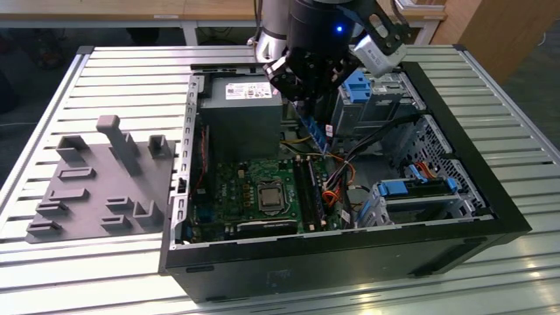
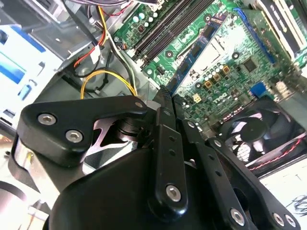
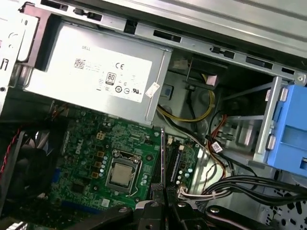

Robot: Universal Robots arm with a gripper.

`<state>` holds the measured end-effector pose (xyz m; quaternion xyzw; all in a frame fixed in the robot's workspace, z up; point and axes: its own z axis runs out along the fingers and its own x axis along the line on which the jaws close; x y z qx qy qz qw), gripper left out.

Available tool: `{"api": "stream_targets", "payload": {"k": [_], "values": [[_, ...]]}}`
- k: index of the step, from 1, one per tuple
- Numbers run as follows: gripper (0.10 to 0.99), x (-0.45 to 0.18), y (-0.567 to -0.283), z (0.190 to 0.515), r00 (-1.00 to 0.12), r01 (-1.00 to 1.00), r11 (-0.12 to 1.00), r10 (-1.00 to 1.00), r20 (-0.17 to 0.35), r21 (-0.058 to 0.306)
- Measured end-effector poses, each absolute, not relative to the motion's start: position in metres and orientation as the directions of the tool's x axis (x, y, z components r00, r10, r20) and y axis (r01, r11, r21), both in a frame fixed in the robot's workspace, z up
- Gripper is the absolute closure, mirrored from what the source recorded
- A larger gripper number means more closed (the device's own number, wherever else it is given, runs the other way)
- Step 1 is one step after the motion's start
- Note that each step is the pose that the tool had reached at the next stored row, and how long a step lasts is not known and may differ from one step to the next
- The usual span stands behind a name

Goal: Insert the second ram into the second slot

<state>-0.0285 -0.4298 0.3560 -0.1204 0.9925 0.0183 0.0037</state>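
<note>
1. Grips the second ram (image 1: 316, 133) in the gripper (image 1: 309, 108), jaws closed tight on the strip's upper end.
2. Hangs upright over the open computer case (image 1: 341, 252), with the long edge running down toward the motherboard (image 1: 249, 187). Sits between the grey power supply (image 1: 240, 108) and the bright-blue drive-bay clips (image 1: 359, 85) in the exterior view.
3. Reaches, in the second wrist view, out from the closed gripper (image 2: 168, 96) across the green board as the second ram (image 2: 194, 50). Lies beside the black slots (image 2: 168, 28), roughly parallel to them and apart from them.
4. Appears edge-on in the first wrist view as the second ram (image 3: 163, 158): a thin dark line above the gripper (image 3: 163, 205), between the processor socket (image 3: 120, 173) and the black slots (image 3: 173, 163).
5. Passes near a black fan (image 2: 261, 129) at the board's edge in the second wrist view.
6. Stands well apart from the grey fixture plate (image 1: 96, 187), which rests on the slatted table (image 1: 122, 79) at the exterior view's left of the case.
</note>
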Motion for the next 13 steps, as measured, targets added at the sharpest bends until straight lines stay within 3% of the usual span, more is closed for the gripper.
{"api": "stream_targets", "payload": {"k": [4, 13], "values": [[0.953, -0.0285, -0.4298, 0.3528, -0.991, -0.137, 0.99, -0.136, -0.012, 0.035], [0.953, -0.0285, -0.4331, 0.3467, -0.994, -0.108, 0.994, -0.108, -0.009, 0.036]]}}
